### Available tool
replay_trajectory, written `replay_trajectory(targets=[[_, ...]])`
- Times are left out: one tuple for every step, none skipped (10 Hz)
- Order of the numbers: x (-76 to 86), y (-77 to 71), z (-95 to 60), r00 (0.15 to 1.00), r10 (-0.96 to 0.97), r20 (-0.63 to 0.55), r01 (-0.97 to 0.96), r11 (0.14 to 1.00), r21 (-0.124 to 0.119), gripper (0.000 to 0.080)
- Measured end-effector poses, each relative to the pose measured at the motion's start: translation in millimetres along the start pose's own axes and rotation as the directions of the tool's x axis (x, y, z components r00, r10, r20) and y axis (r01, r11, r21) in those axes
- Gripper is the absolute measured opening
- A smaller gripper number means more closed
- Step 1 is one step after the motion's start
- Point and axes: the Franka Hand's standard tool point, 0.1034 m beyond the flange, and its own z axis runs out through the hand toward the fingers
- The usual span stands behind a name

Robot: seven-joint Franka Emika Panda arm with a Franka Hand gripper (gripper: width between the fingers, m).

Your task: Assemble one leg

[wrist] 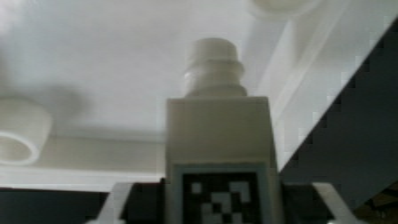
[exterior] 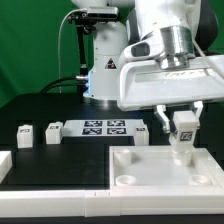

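The job is partway through: the leg [exterior: 183, 142] is off the table [exterior: 40, 160] and pinched between the fingers [wrist: 125, 203], which press on its two sides just beside the square black-and-white tag. It hangs upright over the far corner of the large white panel [exterior: 150, 170], on the exterior view's right, with its narrow stepped tip pointing down at the panel. The wrist view shows that tip [wrist: 214, 62] over a flat, recessed stretch of the panel, with a round socket [wrist: 294, 6] near it but not under it, so the leg does not look seated in any hole yet. Whether the tip already touches the panel cannot be told from either picture. Picking up and carrying therefore seem done. What is probably left is lining the tip up with a socket, lowering it in, fixing it there, perhaps by twisting, and letting go. Another socket [exterior: 125, 178] at the panel's near corner stands empty. Spare legs [exterior: 52, 131] wait on the table toward the exterior view's left, well apart from the panel, and the marker board [exterior: 105, 127] lies between them and the arm.
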Motion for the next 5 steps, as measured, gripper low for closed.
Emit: replay_trajectory(targets=[[5.9, -5.2, 5.1, 1.000, -0.004, -0.007, 0.004, 1.000, 0.007, 0.0290], [13.3, -9.5, 8.3, 1.000, -0.007, -0.013, 0.008, 1.000, 0.012, 0.0290], [22.0, -12.3, 9.9, 1.000, -0.010, -0.021, 0.010, 1.000, 0.016, 0.0290], [30.1, -12.5, 13.1, 1.000, -0.013, -0.027, 0.014, 1.000, 0.018, 0.0290], [38.1, -12.6, 16.1, 0.999, -0.033, -0.035, 0.034, 0.999, 0.019, 0.0290]])
